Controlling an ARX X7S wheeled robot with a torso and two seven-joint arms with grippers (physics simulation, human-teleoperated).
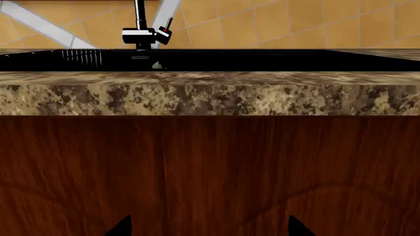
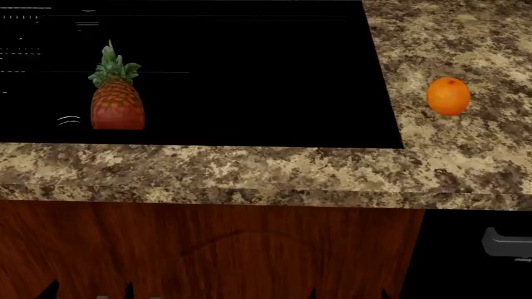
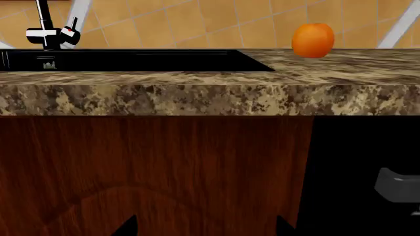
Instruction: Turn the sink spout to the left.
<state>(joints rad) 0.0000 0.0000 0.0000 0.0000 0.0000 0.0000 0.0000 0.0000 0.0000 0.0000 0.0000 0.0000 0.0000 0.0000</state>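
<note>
Sink spout [image 1: 139, 17] upright behind black sink [image 2: 249, 93] holding a pineapple [image 2: 116, 99]; both claws' tips apart, released.

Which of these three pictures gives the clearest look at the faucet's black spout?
The left wrist view: the sink spout rises there from its white-lit base, large against the tiled wall, though its top is cut off. The right wrist view shows it about as large, near the picture's corner, also cut off. The head view looks down into the sink and shows no spout.
</note>
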